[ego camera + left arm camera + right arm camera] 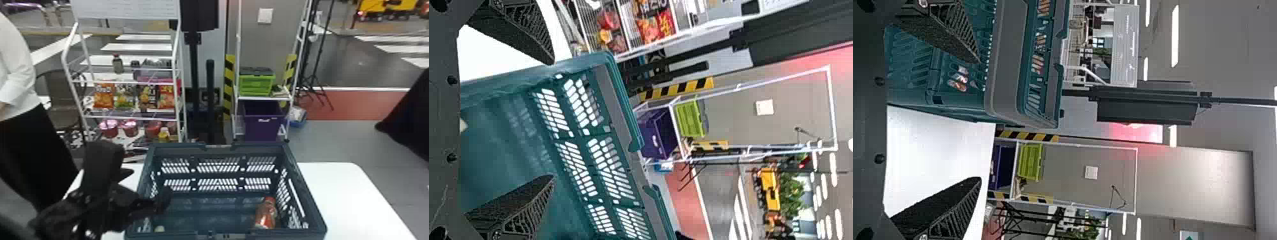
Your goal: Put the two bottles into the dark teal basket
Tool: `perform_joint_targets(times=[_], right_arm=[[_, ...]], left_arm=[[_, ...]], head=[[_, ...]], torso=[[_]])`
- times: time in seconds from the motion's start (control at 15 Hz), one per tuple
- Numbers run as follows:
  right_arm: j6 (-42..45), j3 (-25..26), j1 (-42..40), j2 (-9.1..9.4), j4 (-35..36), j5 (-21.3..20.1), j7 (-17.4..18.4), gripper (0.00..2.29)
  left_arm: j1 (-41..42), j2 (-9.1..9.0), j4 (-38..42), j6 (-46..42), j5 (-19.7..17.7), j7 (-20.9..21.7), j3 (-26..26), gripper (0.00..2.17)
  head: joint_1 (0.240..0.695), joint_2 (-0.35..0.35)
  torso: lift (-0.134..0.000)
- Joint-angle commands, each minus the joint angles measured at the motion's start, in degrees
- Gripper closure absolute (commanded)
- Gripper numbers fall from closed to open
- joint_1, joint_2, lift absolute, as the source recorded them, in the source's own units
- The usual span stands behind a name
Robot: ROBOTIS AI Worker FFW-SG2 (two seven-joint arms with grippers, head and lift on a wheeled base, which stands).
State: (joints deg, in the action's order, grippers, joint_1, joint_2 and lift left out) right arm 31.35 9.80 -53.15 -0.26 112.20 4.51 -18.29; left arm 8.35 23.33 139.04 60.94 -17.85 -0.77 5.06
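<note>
My left gripper (553,120) has its fingers spread wide, with nothing in between. One is over the inside of the basket (188,146) and one is out past its side wall. I think it is like that because it has just let go, or wants room to let go. If I shut it here, it could pinch the wall, so I should lift up first. My right gripper (979,120) is spread and holds nothing too. It is by the basket's right side, out of the way.

The fingers are black, with thin ribs and bumpy pads. The basket is hard dark teal plastic, a deep box full of slots, so I can peek through. Down at its near left is a small pale bit (159,228). It may be the top of the other bottle, but I can't tell. If it is, the job looks done.

One bottle (266,213) is in the basket, by the right wall. It is round and shiny, with a red cap. I can't tell if it stands or leans.

The table (344,185) is flat, white and smooth, and it holds the basket up. Far back, crinkly snack bags (103,95) sit on a rack (127,82) of thin white bars.
</note>
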Motion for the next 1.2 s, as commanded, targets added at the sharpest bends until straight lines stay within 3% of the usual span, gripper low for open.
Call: perform_joint_targets(times=[0.0, 0.07, 0.27, 0.73, 0.93, 1.13], right_arm=[[-1.25, 0.57, 0.59, 0.31, 0.38, 0.76, -0.95, 0.04], [-2.31, 0.92, 0.86, 0.31, 0.91, 0.85, -2.18, 0.04], [-4.42, 0.75, 0.77, 0.31, 2.85, 0.94, -3.15, 0.04], [-11.80, 0.57, -0.81, 0.31, 7.86, 1.29, -3.06, 0.03], [-11.45, 0.22, -1.87, 0.31, 7.86, 1.81, -3.06, 0.03], [-11.62, -0.75, -1.69, 0.31, 7.86, 1.46, -3.06, 0.03]], left_arm=[[8.88, -0.31, 4.57, -4.20, 0.10, -0.90, -4.45, 0.07], [12.48, -0.40, 5.10, -8.60, 0.36, -1.60, -5.59, 0.08], [24.09, -0.83, 0.00, -37.95, 2.82, -5.38, -5.94, 0.08], [39.64, -6.64, -10.90, -71.00, 6.07, -11.71, -5.06, 0.07], [44.12, -8.57, -14.32, -81.20, 6.07, -12.59, -3.92, 0.07], [44.30, -8.92, -18.01, -82.07, 6.60, -13.99, -2.07, 0.07]], head=[[0.499, 0.000], [0.499, 0.000], [0.499, 0.000], [0.499, 0.000], [0.499, 0.000], [0.499, 0.000]], torso=[[0.000], [0.000], [0.000], [0.000], [0.000], [0.000]])
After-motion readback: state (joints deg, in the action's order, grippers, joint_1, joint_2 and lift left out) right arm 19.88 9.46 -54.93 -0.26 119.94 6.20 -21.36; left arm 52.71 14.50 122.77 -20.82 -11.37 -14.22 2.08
